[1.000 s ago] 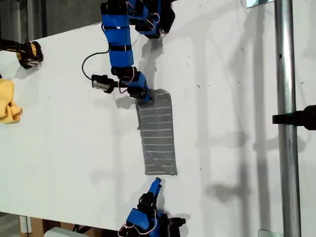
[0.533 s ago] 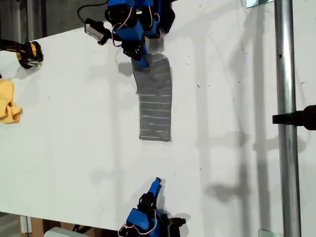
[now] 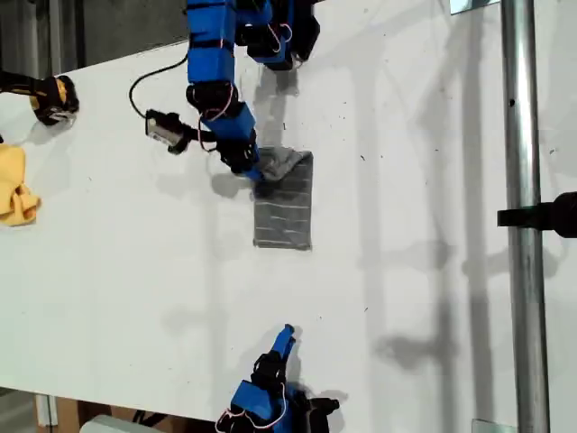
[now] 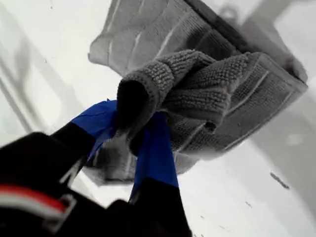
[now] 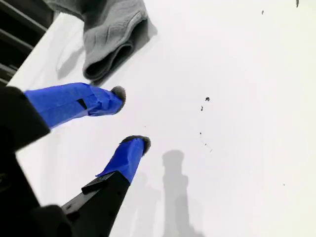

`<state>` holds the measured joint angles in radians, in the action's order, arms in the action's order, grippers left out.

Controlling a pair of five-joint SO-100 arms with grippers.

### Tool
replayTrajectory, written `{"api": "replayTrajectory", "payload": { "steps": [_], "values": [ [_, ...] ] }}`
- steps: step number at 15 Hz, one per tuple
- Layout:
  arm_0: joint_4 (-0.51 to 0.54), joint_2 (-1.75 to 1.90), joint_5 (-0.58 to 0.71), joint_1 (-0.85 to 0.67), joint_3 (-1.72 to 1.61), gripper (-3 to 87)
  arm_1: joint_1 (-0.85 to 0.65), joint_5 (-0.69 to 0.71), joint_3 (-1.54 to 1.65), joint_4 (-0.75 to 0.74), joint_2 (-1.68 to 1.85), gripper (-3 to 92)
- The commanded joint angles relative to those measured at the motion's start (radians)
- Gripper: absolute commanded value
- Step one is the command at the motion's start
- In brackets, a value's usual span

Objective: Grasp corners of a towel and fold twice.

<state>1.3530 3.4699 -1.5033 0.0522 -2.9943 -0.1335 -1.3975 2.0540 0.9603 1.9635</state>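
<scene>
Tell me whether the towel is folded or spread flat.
Folded: the towel lies doubled into a narrow strip, one end bunched and lifted in my first gripper.

Bright, even light is flooding the white table (image 3: 406,225), washing it nearly to glare. Soft grey shadows are falling beside the arms and the metal pole (image 3: 523,180) in the exterior view. In the first wrist view, the dark gripper body is blurring close up, while the towel (image 4: 207,94) is showing crisp weave.
</scene>
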Motion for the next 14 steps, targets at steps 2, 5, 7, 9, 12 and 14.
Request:
{"api": "replayTrajectory", "payload": {
  "steps": [2,5,7,9,12,14],
  "values": [
    [0.009,0.008,0.002,0.008,0.054,14.2,0.017,0.084,-0.417,-0.052,-0.383,-0.2],
    [0.009,0.008,-0.006,0.015,0.054,14.2,0.046,0.109,-0.629,-0.077,-0.618,-0.2],
    [0.009,0.008,-0.005,0.015,0.054,14.2,0.071,0.117,-0.758,-0.081,-0.733,-0.2],
    [0.009,0.008,-0.002,0.015,0.052,14.2,0.091,0.120,-0.839,-0.084,-0.833,-0.2],
    [0.009,0.008,0.000,0.009,0.049,13.8,0.072,0.115,-0.851,-0.046,-0.891,24.9],
    [0.011,0.008,-0.008,0.011,0.049,13.7,0.080,0.120,-0.873,0.072,-0.770,21.7]
  ]
}}
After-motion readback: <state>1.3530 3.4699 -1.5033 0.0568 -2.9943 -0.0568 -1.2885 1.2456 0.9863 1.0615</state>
